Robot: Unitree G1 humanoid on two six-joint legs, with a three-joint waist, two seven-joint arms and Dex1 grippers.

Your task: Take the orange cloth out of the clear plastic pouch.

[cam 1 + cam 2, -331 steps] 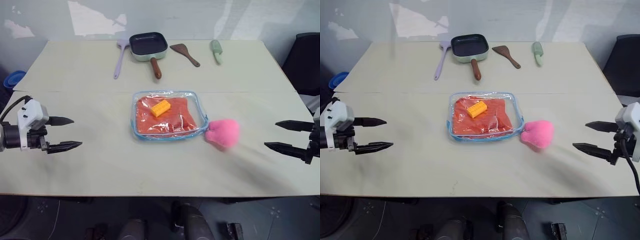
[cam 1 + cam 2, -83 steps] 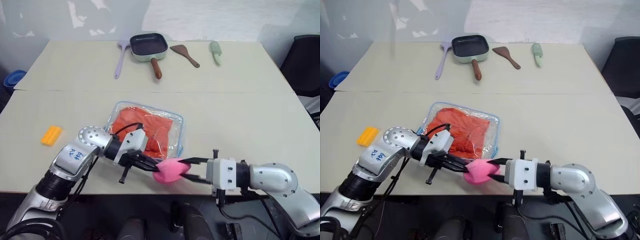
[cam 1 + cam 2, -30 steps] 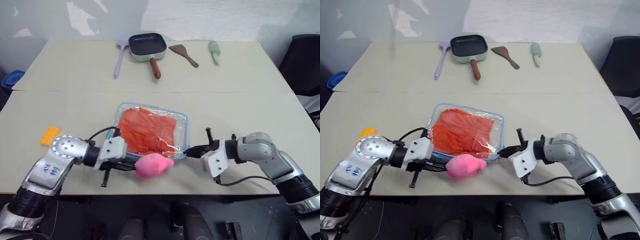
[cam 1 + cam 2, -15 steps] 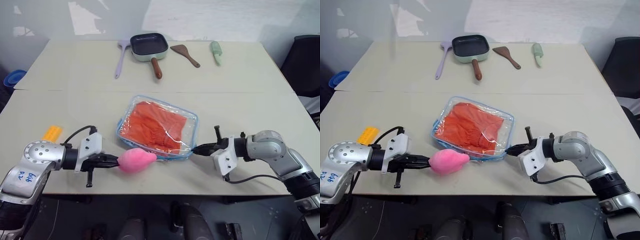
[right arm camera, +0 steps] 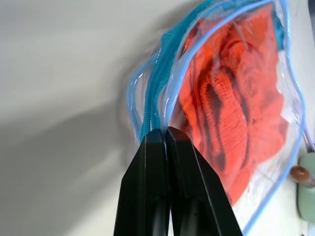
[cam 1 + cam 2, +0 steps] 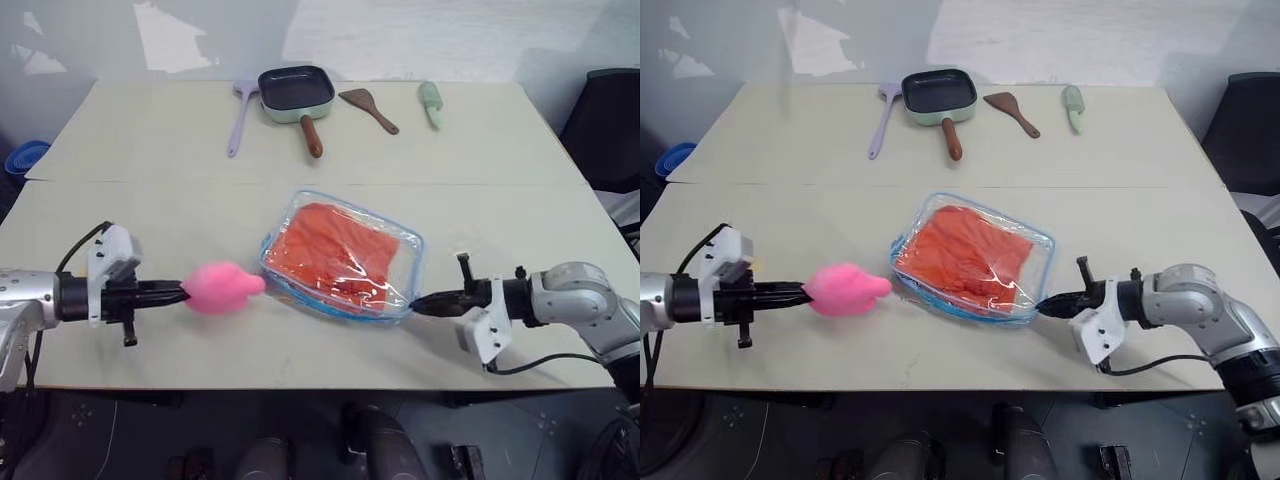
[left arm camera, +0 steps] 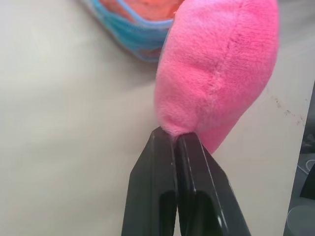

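Tabletop (image 6: 520,150): right gripper (image 5: 162,132) pinches pouch (image 6: 345,255) trim; left gripper (image 7: 174,137), clamping pink toy (image 6: 220,287), has swung leftward.

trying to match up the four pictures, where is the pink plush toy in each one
Left eye view: pink plush toy left of centre, between the left claw and the pouch.
Right eye view: left of centre, same spot.
Left wrist view: upper right, pinched at its tip by the shut claw.
Right wrist view: not in it.
Shared landmark: the pouch's blue trim.

Blue object (image 6: 22,158) at the table's left, cut by the edge.
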